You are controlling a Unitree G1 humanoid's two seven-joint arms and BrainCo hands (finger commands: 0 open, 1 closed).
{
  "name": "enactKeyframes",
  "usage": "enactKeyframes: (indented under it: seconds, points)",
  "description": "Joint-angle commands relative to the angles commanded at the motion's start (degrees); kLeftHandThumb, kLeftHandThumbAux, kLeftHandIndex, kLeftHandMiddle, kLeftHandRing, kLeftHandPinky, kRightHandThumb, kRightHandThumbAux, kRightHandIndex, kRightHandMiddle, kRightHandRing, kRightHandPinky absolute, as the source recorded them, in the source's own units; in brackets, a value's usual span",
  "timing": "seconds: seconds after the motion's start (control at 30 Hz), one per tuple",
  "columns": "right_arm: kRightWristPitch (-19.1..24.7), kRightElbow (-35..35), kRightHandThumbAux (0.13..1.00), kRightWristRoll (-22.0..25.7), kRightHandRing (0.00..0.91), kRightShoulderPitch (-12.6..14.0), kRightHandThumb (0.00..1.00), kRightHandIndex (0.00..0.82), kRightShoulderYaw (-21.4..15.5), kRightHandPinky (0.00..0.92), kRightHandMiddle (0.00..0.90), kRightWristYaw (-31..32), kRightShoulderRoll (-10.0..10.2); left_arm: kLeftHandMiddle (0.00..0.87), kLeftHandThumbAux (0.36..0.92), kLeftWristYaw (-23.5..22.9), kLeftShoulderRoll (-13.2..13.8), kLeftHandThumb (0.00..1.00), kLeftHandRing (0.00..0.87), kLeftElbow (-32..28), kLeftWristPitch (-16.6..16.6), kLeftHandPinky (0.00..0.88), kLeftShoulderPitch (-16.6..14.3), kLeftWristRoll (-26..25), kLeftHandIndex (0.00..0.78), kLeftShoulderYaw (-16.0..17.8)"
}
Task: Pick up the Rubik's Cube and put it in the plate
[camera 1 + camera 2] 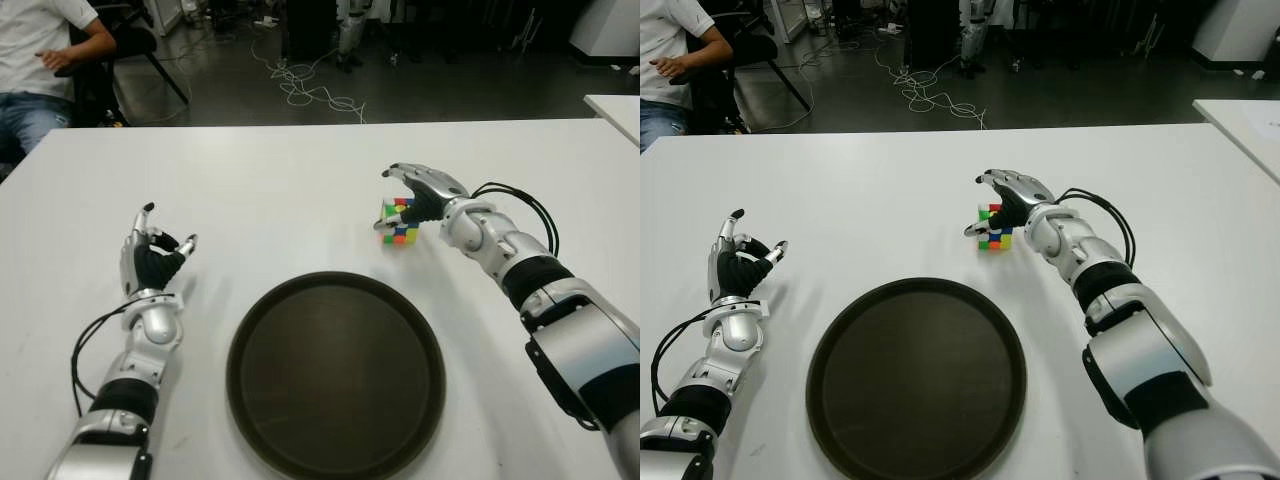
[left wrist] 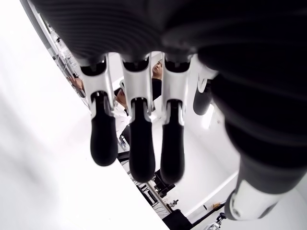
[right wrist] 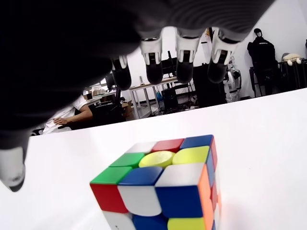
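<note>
With the cube point(image 1: 400, 222) on the table point(image 1: 300, 180) beyond the plate point(image 1: 335, 375), the right hand point(image 1: 420, 195) arches over it, fingers spread and grasping nothing, and should settle lower before closing squarely on opposite faces; the left hand point(image 1: 150, 258) shows left of the plate, fingers relaxed.

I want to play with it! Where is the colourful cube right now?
The Rubik's Cube sits on the white table, just beyond the dark plate toward the robot's right, under the open right hand.
</note>
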Motion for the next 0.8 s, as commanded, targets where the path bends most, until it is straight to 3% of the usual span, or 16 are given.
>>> enactKeyframes:
  seconds: [0.47,0.53,0.8]
  points:
    - [0.1,0.3,0.49,-0.4,0.0,0.0,0.0,0.0,0.5,0.0,0.0,0.0,0.0,0.577,0.714,-0.1,-0.1,0.0,0.77,-0.5,1.2,0.782,0.0,-0.1,0.0,0.1]
    - [0.0,0.3,0.487,-0.4,0.0,0.1,0.0,0.0,0.5,0.0,0.0,0.1,0.0,0.53,0.723,0.0,-0.1,0.008,0.744,-0.4,1.1,0.747,0.0,0.0,0.0,0.1]
    - [-0.2,1.1,0.468,-0.3,0.0,0.6,0.0,0.0,0.5,0.0,0.0,-0.1,0.1,0.504,0.728,-0.2,-0.1,0.009,0.731,-0.1,0.5,0.738,0.0,-0.3,0.0,0.2]
